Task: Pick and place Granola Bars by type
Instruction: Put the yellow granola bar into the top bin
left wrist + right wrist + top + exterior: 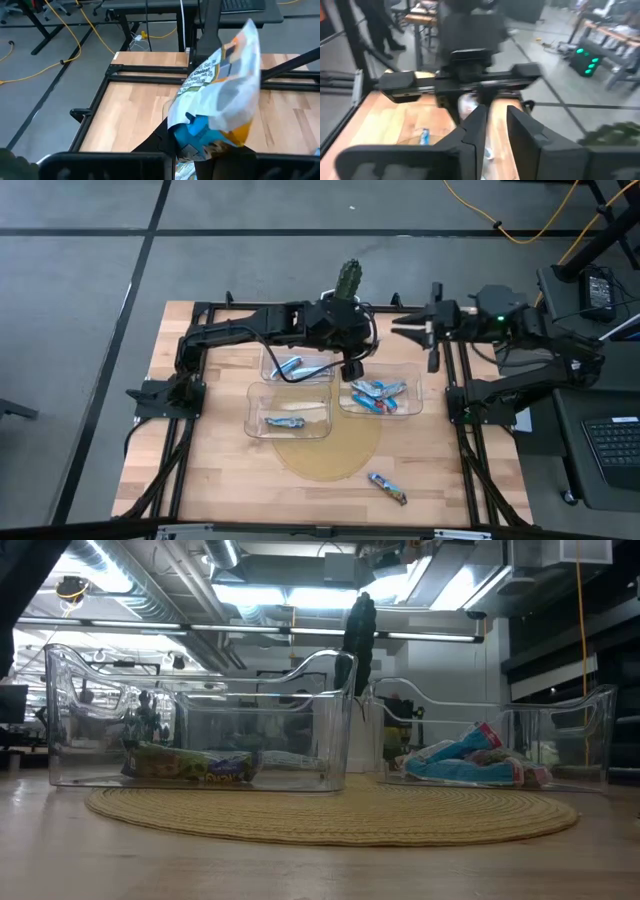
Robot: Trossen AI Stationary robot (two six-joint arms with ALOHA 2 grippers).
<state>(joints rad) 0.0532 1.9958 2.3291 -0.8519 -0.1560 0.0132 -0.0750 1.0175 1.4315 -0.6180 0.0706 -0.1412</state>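
Overhead looks down, low camera level across; both share the mat (325, 450).

A grey floor (80, 330) crossed by dark seams surrounds the wooden table (220, 480). A yellow cable (500, 220) loops across the floor at upper right. At the right edge stands a dark desk with a keyboard (612, 442). In the low view, bright ceiling lights (270, 595) glow across the upper centre among exposed pipes.
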